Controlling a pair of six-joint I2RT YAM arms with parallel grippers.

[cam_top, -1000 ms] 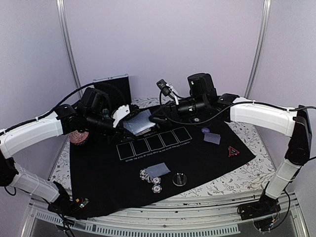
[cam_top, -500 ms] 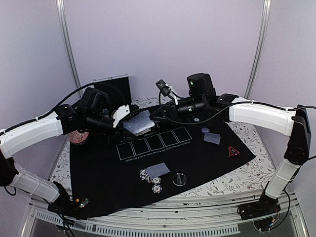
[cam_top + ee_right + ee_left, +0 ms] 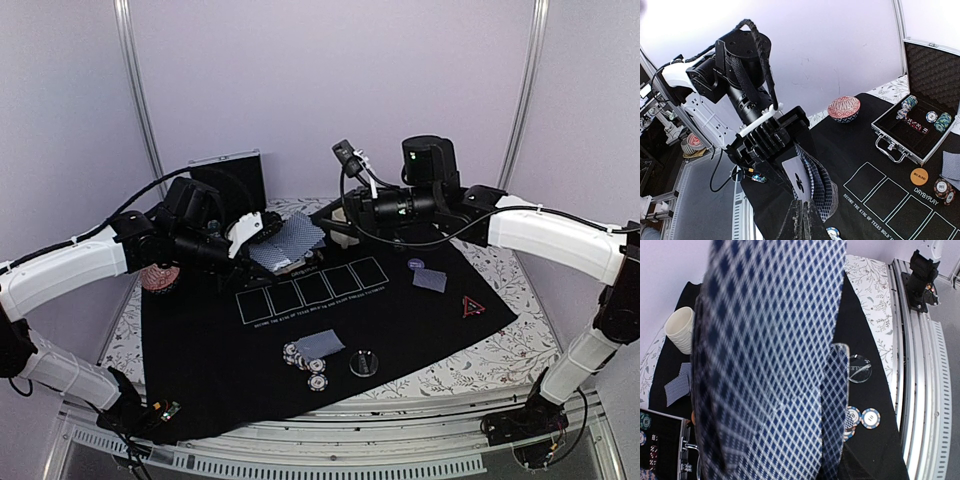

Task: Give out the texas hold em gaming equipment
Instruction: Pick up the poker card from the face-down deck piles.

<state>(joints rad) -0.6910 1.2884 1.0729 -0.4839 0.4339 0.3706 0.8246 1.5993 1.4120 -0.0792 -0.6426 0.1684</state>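
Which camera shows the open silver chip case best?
Right wrist view: the open silver aluminium chip case shows its chips and dice inside. Top view shows only its raised lid behind the left arm; left wrist catches one corner.

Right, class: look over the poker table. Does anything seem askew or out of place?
The deck of cards held in the left jaws is splayed into a loose fan, not squared. One card sticks out face up, showing a club, pinched by the right jaws. Nothing looks spilled.
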